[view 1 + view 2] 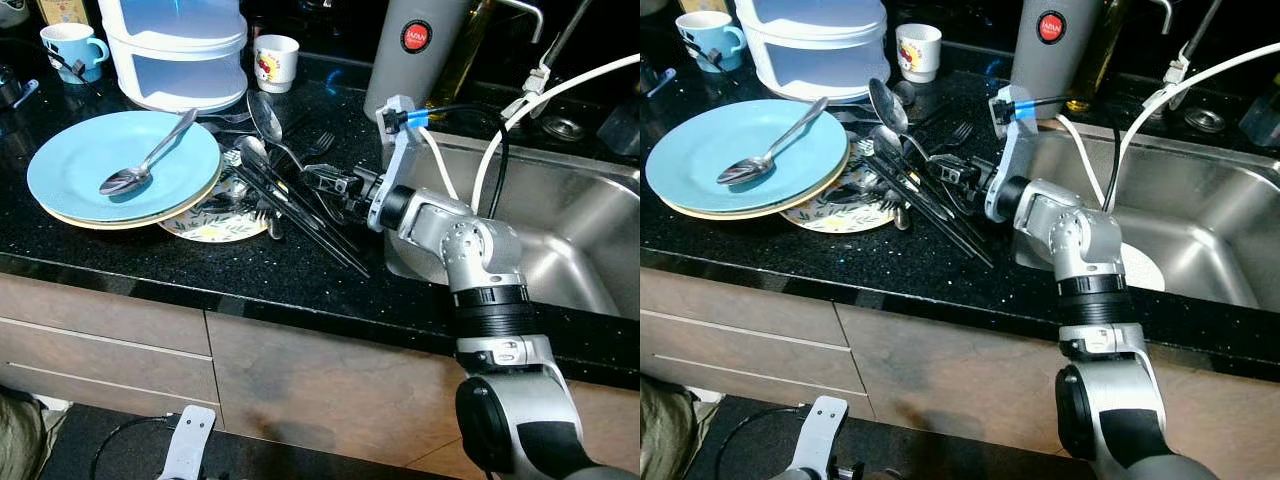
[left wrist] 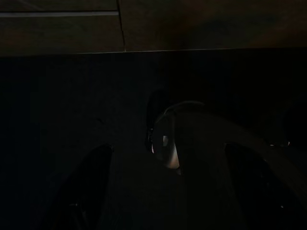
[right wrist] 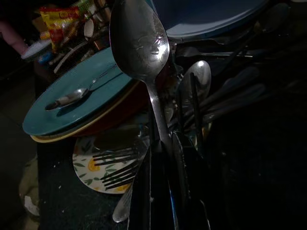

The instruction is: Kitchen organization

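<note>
My right gripper (image 1: 305, 176) reaches left over the black counter (image 1: 150, 265) and is shut on the handle of a large steel spoon (image 1: 264, 116). The spoon's bowl points up and away toward the white containers; in the right wrist view the large spoon (image 3: 140, 40) stands between my two fingers. Below it lies a heap of cutlery (image 1: 285, 205): forks, spoons and long black sticks, partly on a floral plate (image 1: 215, 225). To the left, a blue plate (image 1: 90, 165) on a cream one carries a smaller spoon (image 1: 140, 168). My left arm hangs low by the drawers, its wrist view dark.
Stacked white containers (image 1: 180, 50), a blue mug (image 1: 72, 48) and a small white cup (image 1: 276, 62) line the back of the counter. A grey flask (image 1: 410, 50) stands by the steel sink (image 1: 570, 230), which holds a white plate (image 1: 1137, 270). White hoses (image 1: 545, 95) arc over the sink.
</note>
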You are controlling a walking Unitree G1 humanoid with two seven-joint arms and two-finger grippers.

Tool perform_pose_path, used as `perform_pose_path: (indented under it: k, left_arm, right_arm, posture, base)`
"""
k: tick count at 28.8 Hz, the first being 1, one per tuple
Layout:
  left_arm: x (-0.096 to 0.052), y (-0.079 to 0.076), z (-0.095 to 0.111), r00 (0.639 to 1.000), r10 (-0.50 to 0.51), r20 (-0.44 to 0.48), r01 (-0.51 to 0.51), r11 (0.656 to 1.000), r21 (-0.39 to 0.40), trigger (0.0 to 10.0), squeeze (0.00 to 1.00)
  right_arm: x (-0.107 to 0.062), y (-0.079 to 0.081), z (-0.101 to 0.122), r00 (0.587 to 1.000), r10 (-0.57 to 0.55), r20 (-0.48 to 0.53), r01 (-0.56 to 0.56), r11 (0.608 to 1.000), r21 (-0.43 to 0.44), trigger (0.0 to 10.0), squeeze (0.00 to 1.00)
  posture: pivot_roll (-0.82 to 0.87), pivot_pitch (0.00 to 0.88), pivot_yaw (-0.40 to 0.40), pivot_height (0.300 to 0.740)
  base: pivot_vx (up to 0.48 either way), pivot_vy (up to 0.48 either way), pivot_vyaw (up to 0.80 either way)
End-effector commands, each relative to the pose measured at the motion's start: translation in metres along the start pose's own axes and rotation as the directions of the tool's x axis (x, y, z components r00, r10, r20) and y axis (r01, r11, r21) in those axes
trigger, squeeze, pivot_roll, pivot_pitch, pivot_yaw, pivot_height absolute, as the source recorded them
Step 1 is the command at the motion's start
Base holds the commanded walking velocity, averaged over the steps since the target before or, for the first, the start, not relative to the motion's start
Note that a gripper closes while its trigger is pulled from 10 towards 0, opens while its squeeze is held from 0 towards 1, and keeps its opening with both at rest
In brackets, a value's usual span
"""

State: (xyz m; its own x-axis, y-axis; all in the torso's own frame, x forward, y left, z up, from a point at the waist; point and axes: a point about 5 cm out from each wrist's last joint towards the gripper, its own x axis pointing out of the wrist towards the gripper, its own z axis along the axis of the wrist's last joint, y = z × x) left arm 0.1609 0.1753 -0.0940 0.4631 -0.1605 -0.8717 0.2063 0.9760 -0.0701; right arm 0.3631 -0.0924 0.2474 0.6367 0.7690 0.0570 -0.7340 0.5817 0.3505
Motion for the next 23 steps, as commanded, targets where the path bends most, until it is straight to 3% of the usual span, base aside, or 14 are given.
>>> perform_pose_path:
  k: [1, 3, 4, 8, 14, 15, 18, 23]
  left_arm:
    - [0.0, -0.009, -0.017, 0.997, -0.026, -0.066, 0.026, 1.0, 0.0, 10.0, 0.0]
    - [0.0, -0.009, -0.017, 0.997, -0.026, -0.067, 0.027, 1.0, 0.001, 10.0, 0.0]
    - [0.0, -0.009, -0.017, 0.997, -0.027, -0.066, 0.027, 1.0, 0.001, 10.0, 0.0]
    - [0.0, -0.009, -0.016, 0.997, -0.028, -0.066, 0.028, 1.0, 0.004, 10.0, 0.0]
    - [0.0, -0.009, -0.015, 0.998, -0.03, -0.063, 0.031, 1.0, 0.003, 10.0, 0.0]
    - [0.0, -0.009, -0.015, 0.998, -0.03, -0.063, 0.031, 1.0, 0.003, 10.0, 0.0]
    - [0.0, -0.009, -0.015, 0.997, -0.032, -0.064, 0.032, 0.999, 0.002, 10.0, 0.0]
    - [0.0, -0.01, -0.015, 0.997, -0.033, -0.066, 0.033, 0.999, 0.0, 10.0, 0.0]
  right_arm:
    - [-0.004, 0.003, 0.007, 0.996, 0.04, 0.073, -0.043, 0.998, 0.041, 0.0, 0.0]
    - [-0.006, 0.004, 0.011, 0.991, 0.061, 0.121, -0.069, 0.995, 0.069, 0.0, 0.0]
    - [-0.007, 0.004, 0.016, 0.982, 0.067, 0.176, -0.085, 0.992, 0.094, 10.0, 0.0]
    - [-0.013, 0.001, 0.025, 0.959, 0.053, 0.277, -0.094, 0.986, 0.135, 10.0, 0.0]
    - [-0.022, -0.023, 0.032, 0.924, -0.117, 0.364, 0.034, 0.973, 0.227, 10.0, 0.0]
    - [-0.022, -0.023, 0.032, 0.924, -0.117, 0.364, 0.034, 0.973, 0.227, 10.0, 0.0]
    - [-0.027, -0.037, 0.036, 0.895, -0.252, 0.369, 0.189, 0.962, 0.198, 10.0, 0.0]
    - [-0.028, -0.042, 0.038, 0.881, -0.305, 0.361, 0.267, 0.952, 0.152, 10.0, 0.0]
  posture:
    - [0.09, 0.077, -0.113, 0.74]
    - [0.09, 0.077, -0.113, 0.74]
    - [0.09, 0.074, -0.112, 0.74]
    - [0.09, 0.072, -0.109, 0.74]
    - [0.09, 0.072, -0.106, 0.74]
    - [0.09, 0.072, -0.106, 0.74]
    - [0.09, 0.072, -0.104, 0.74]
    - [0.09, 0.074, -0.104, 0.74]
  base:
    - [0.0, 0.0, 0.0]
    - [0.0, 0.0, 0.0]
    - [0.0, 0.0, 0.0]
    - [0.0, 0.0, 0.0]
    - [0.0, 0.0, 0.0]
    - [0.0, 0.0, 0.0]
    - [0.0, 0.0, -0.51]
    - [0.0, 0.0, -0.77]
